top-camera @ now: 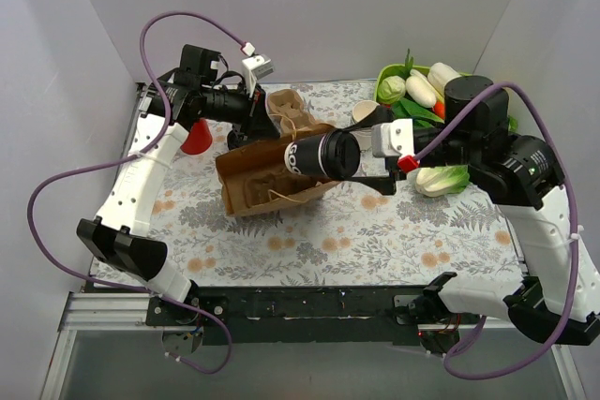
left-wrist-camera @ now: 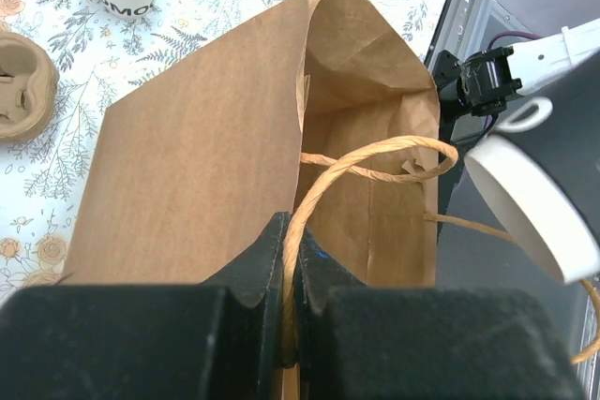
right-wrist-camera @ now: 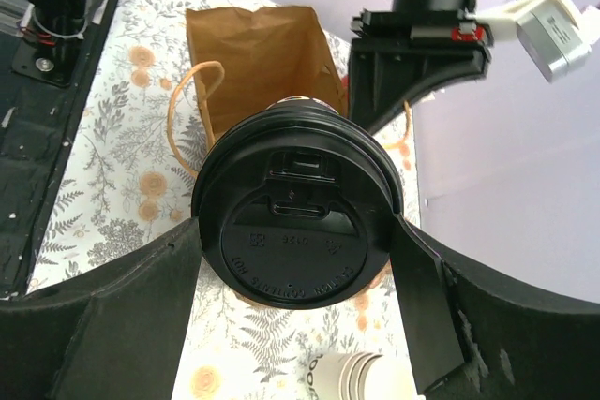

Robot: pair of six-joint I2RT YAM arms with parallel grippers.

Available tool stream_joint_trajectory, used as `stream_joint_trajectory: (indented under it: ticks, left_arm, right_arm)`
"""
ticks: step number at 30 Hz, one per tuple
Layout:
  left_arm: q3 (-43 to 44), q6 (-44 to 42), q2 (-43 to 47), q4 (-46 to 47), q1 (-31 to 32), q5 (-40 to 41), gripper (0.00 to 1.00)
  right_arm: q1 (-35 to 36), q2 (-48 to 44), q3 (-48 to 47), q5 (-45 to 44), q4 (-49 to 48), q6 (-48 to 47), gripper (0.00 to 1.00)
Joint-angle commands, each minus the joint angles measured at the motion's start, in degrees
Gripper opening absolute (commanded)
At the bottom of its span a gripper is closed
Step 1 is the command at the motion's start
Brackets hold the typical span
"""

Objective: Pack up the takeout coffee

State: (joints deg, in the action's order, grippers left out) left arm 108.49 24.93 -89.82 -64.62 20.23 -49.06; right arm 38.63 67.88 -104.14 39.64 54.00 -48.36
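The takeout coffee (top-camera: 319, 155) is a dark-sided cup with a black lid (right-wrist-camera: 295, 231) and a white bottom (left-wrist-camera: 525, 213). My right gripper (top-camera: 354, 158) is shut on it at the lid (right-wrist-camera: 295, 250). It holds the cup on its side in the air, bottom toward the mouth of the brown paper bag (top-camera: 267, 185). The bag is upright with its mouth open (left-wrist-camera: 366, 138). My left gripper (top-camera: 248, 128) is shut on the bag's twine handle (left-wrist-camera: 292, 259). The tan pulp carrier (top-camera: 289, 110) sits behind the bag, empty, and shows in the left wrist view (left-wrist-camera: 23, 86).
A stack of white paper cups (top-camera: 366, 114) stands behind the held cup. A red cup (top-camera: 197, 138) is at the left. A green bowl of vegetables (top-camera: 412, 91) and a bok choy (top-camera: 441, 178) are at the right. White walls enclose the table.
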Motion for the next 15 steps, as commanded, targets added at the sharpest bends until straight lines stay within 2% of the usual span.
stream_joint_trajectory:
  ticks: [1, 4, 5, 8, 15]
  left_arm:
    - [1.6, 0.8, 0.0, 0.7, 0.2, -1.0, 0.0]
    - [2.1, 1.3, -0.9, 0.9, 0.2, -1.4, 0.0]
    - [2.3, 1.4, -1.0, 0.9, 0.2, -1.7, 0.0]
    - [2.9, 2.2, -1.1, 1.3, 0.2, -1.8, 0.0]
    - [3.0, 3.1, -0.4, 1.9, 0.2, -2.4, 0.0]
  right_arm:
    - [2.6, 2.3, -0.7, 0.2, 2.2, -4.9, 0.01]
    - [6.0, 3.3, 0.2, -3.9, 2.6, -10.9, 0.01]
    - [7.1, 3.5, 1.2, -8.2, 1.5, -11.4, 0.01]
    - [8.5, 5.5, 1.0, -13.2, -2.2, -11.2, 0.01]
    - [10.6, 10.8, -0.4, -16.1, -4.2, -12.0, 0.01]
